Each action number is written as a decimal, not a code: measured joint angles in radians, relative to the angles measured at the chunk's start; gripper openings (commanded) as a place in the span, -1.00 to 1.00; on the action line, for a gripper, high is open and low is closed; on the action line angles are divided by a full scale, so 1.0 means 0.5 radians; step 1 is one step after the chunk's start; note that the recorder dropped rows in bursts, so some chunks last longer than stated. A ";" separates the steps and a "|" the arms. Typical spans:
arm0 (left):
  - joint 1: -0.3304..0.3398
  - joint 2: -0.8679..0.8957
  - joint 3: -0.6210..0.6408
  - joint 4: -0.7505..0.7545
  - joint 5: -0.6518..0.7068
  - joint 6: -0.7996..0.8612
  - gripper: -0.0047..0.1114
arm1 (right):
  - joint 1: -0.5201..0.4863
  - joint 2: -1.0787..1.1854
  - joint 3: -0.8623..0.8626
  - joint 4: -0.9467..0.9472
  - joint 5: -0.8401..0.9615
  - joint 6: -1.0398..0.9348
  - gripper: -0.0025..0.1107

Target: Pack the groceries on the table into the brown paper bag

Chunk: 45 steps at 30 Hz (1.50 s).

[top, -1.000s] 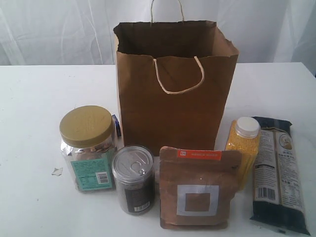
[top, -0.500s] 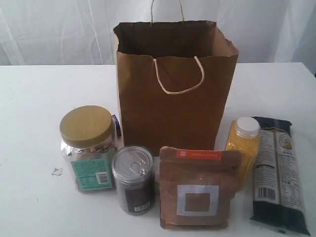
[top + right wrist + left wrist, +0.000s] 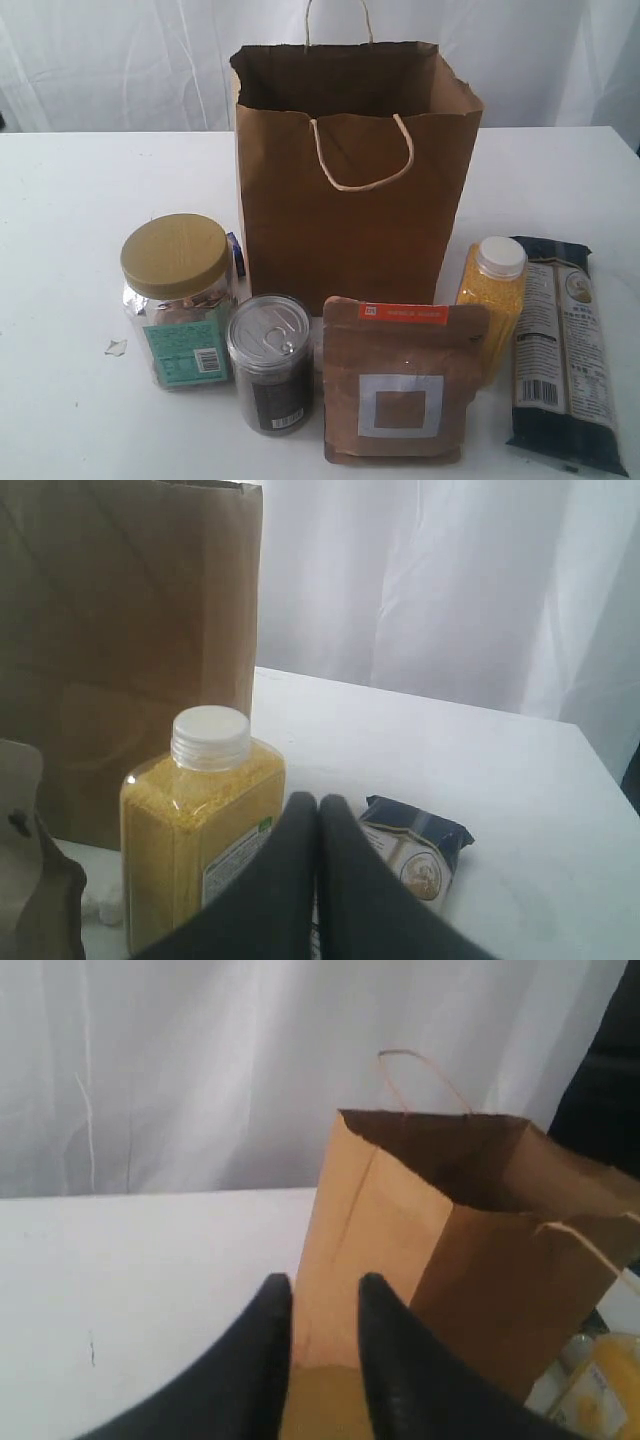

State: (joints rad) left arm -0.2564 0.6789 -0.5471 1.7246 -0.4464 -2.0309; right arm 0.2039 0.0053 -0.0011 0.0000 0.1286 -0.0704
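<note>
Brown paper bag (image 3: pixel 350 200): upright, open, at middle of table (image 3: pixel 80 180). Gold-lidded clear jar (image 3: pixel 178 300): beside bag, toward table's left edge. Left pincer (image 3: pixel 325 1285): narrowly parted, empty; widen past lid (image 3: pixel 175 255) before descending. Right pincer (image 3: pixel 318 802): shut, empty.

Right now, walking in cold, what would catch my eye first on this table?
The tall brown paper bag, standing open at the back of the white table, dominates. In front of it stands a row of groceries: a gold-lidded jar at the left, a brown pouch with a white square in the middle, and a yellow-grain bottle towards the right.
</note>
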 measured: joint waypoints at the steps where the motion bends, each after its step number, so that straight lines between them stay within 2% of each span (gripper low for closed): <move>1: 0.000 0.053 -0.004 0.004 -0.019 0.000 0.14 | 0.000 0.000 0.000 0.000 0.000 0.000 -0.96; 3: 0.000 0.132 -0.019 0.004 -0.045 0.012 0.36 | 0.000 0.000 0.000 0.000 0.000 0.000 -0.96; 5: 0.000 0.203 -0.023 0.004 -0.044 0.026 0.40 | 0.000 0.000 0.000 0.000 0.000 0.000 -0.96; 14: -0.005 0.488 -0.099 0.004 0.040 0.055 0.32 | 0.000 0.000 0.000 0.000 0.000 0.000 -0.96; 18: -0.062 0.626 -0.235 0.004 0.091 0.079 0.32 | 0.000 0.000 0.000 0.000 0.000 0.000 -0.96; 24: -0.068 0.846 -0.556 0.008 0.241 0.075 0.32 | 0.000 0.000 0.000 0.000 0.000 0.000 -0.96; 27: -0.068 0.937 -0.560 -0.018 0.195 0.170 0.32 | 0.000 0.000 0.000 0.000 0.000 0.000 -0.96; 31: -0.101 0.981 -0.453 -0.360 0.176 0.561 0.32 | 0.000 0.000 0.000 0.000 0.000 0.000 -0.96; 33: -0.155 0.984 -0.373 -0.612 0.200 0.887 0.32 | 0.000 0.000 0.000 0.000 0.000 0.000 -0.96; 38: -0.387 0.989 -0.204 -1.366 0.330 1.853 0.32 | 0.000 0.000 0.000 0.000 0.000 0.000 -0.96; 42: -0.589 0.957 -0.199 -1.762 0.509 2.387 0.32 | 0.000 0.000 0.000 0.000 0.000 0.000 -0.96; 45: -0.707 0.895 -0.219 -1.903 0.637 2.597 0.33 | 0.000 0.000 0.000 0.000 0.000 0.000 -0.96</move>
State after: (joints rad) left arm -0.6100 1.1265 -0.6567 0.7732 -0.1281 -0.7325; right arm 0.2039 0.0053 -0.0011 0.0000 0.1286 -0.0704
